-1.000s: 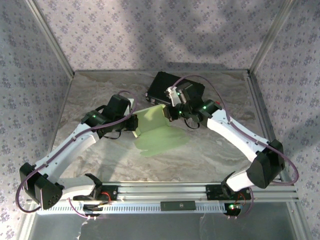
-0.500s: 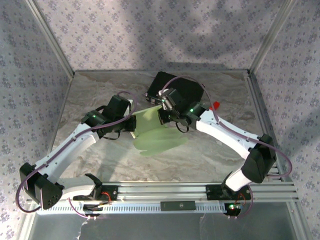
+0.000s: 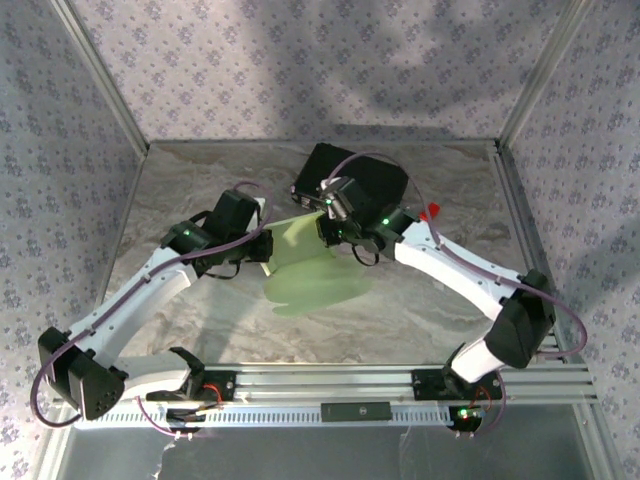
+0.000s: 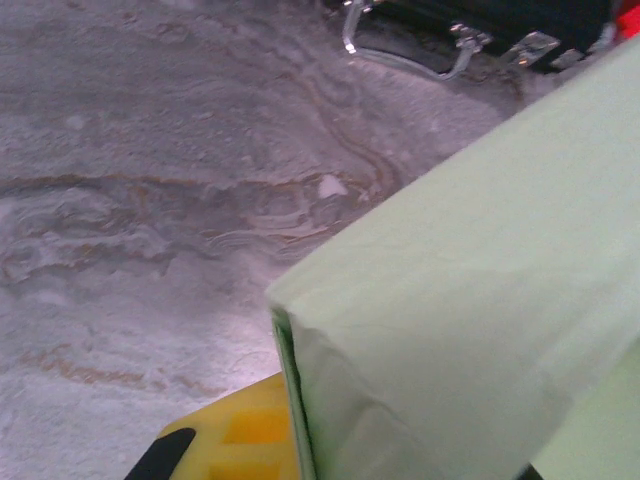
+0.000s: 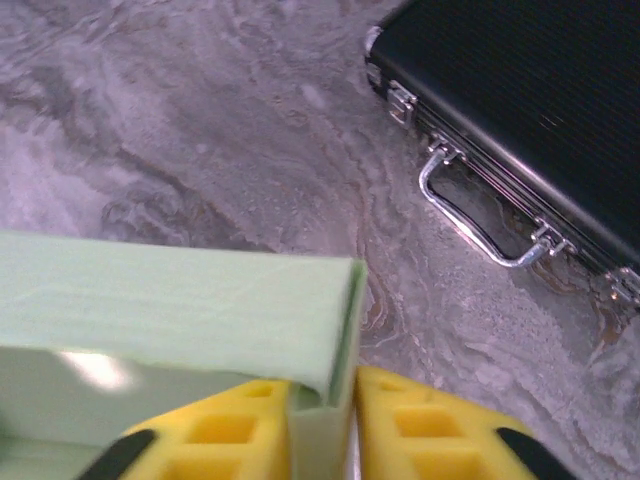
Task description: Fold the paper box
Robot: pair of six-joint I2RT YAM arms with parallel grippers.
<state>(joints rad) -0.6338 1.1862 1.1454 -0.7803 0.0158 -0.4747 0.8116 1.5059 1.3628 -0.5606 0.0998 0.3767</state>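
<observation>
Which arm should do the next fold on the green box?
Probably right: the right pincer straddles the paper box's folded wall, while the left pincer grips the other edge.

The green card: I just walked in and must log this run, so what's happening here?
A pale green paper box is being folded on the table, near a black case. The left gripper is shut on the box's left edge. The right gripper has its jaws either side of a raised flap at the far edge; whether it pinches is unclear.
</observation>
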